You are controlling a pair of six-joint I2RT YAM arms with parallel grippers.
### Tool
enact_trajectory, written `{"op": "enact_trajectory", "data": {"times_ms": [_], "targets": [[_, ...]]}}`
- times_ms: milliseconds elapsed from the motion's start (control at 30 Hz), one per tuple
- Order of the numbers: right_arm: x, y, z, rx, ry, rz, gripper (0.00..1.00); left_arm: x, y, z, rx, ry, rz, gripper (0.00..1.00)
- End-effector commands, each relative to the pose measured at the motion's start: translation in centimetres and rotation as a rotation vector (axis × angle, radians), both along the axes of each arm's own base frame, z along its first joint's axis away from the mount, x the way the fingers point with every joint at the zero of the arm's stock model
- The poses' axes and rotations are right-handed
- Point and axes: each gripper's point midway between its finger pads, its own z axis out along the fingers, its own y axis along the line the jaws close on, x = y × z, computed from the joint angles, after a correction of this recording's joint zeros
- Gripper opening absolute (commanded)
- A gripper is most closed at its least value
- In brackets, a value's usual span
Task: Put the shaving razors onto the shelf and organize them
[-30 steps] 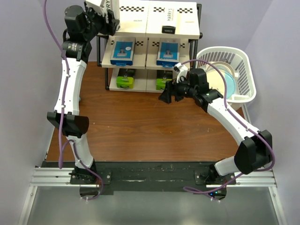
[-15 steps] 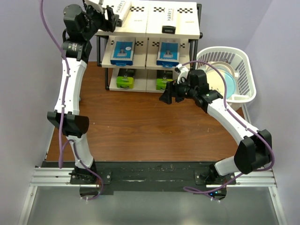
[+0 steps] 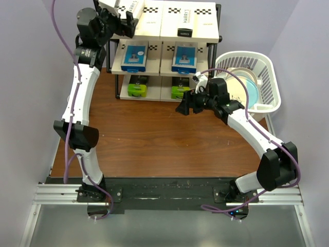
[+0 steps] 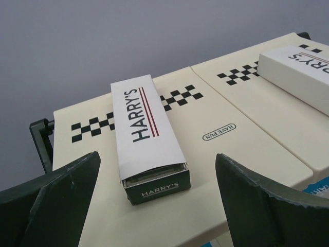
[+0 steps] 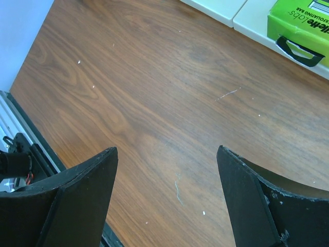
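Top view: the shelf [image 3: 154, 23] stood at 12 o'clock, with six boxes [image 3: 134, 55] on it, two per tier. The left gripper [image 3: 122, 23] gaped at its 11 o'clock corner. The right gripper [image 3: 185, 105] gaped, empty, over the table [image 3: 144, 139].
Left wrist: a Harry's box [image 4: 146, 128] lay untouched on the top board between the jaws.
Right wrist: a green box [image 5: 303, 25] sat at 1 o'clock.

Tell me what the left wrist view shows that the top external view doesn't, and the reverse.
Only left wrist: the nearer HARRY'S box plainly lies flat on the top board, clear of the open left gripper. Only top external: blue-and-white boxes on the middle tier, green-ended boxes on the bottom, the white basket, the right gripper open over the table. Both: the shelf top and the second HARRY'S box.
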Motion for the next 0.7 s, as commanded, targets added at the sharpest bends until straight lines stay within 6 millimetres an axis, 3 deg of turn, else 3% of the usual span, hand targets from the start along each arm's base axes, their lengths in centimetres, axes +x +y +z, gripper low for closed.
{"op": "enact_trajectory", "data": {"times_ms": [0, 133, 300, 600, 667], "targets": [[0.5, -0.2, 1.4, 0.026, -0.051, -0.016, 0.82, -0.1, 0.7, 1.2, -0.006, -0.043, 0.056, 1.00], [0.7, -0.3, 1.3, 0.024, -0.048, -0.021, 0.82, 0.8, 0.7, 0.5, -0.019, -0.031, 0.066, 0.98], [0.9, -0.4, 1.1, 0.022, -0.045, -0.029, 0.82, 1.6, 0.8, 0.0, -0.041, -0.019, 0.080, 0.85], [1.5, -0.5, 0.8, 0.024, -0.038, -0.035, 0.82, 2.7, 0.4, -1.4, -0.042, 0.001, 0.072, 0.84], [1.7, -0.4, 0.8, 0.024, -0.037, -0.036, 0.82, 2.8, 0.4, -1.4, -0.044, -0.001, 0.072, 0.80]]}}
